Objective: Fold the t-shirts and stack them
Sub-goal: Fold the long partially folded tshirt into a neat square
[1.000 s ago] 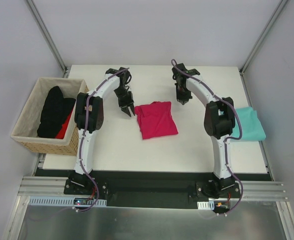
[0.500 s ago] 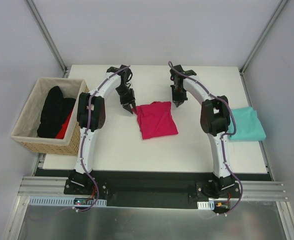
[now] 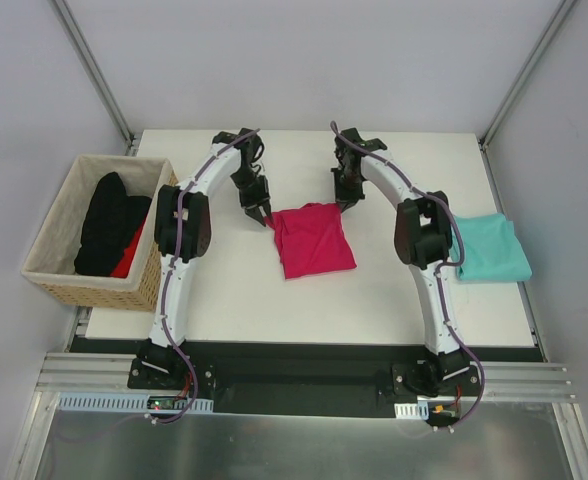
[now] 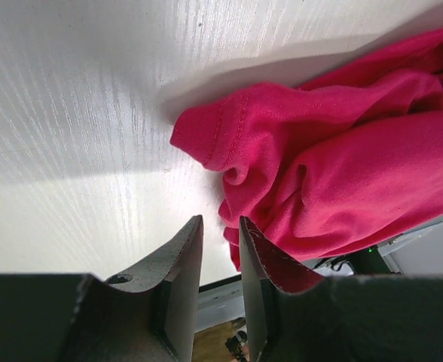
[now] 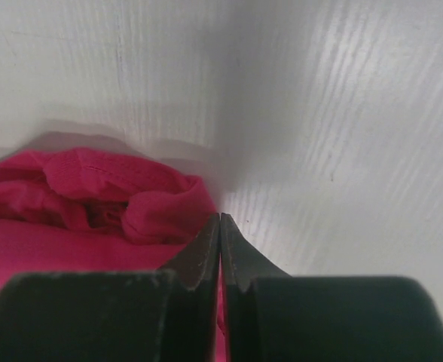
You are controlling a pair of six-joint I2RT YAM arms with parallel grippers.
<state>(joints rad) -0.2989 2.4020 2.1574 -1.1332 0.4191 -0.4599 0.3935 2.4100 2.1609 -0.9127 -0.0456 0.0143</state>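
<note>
White table [image 3: 224, 290] – is spanning the whole work area and carrying everything, including the basket. Two arms: the left arm [image 3: 179, 230] and the right arm [image 3: 429, 240] are rising from the near edge and arching inward toward the far middle of the table. Woven wicker basket [image 3: 89, 290]: is sitting on the table's left end, over its left edge. Crimson-pink t-shirt [image 3: 314, 240]: is lying roughly folded in the middle of the table, between the two arms, with its far edge bunching into wrinkles. Teal t-shirt [image 3: 494, 250]: is lying folded flat at the table's right edge, well apart from the pink one, with the right arm's elbow partly covering its left side. Black garment [image 3: 109, 230]: is slumping in a heap inside the basket. Red cloth [image 3: 129, 258]: is peeking out beneath the black garment at the near side of the basket. Left gripper [image 3: 262, 218]: is pointing down at the far-left corner of the pink t-shirt; in its wrist view its jaws are standing narrowly apart [image 4: 220, 226], bare table [image 4: 71, 113] is showing in the gap, and the hemmed corner of the pink cloth [image 4: 342, 166] is lying just beside the right-hand finger. Right gripper [image 3: 346, 200]: is hovering at the far-right corner of the same shirt – in its wrist view the jaws are pressing fully together [image 5: 220, 219], their tips just beside the rumpled pink edge [image 5: 93, 196].
</note>
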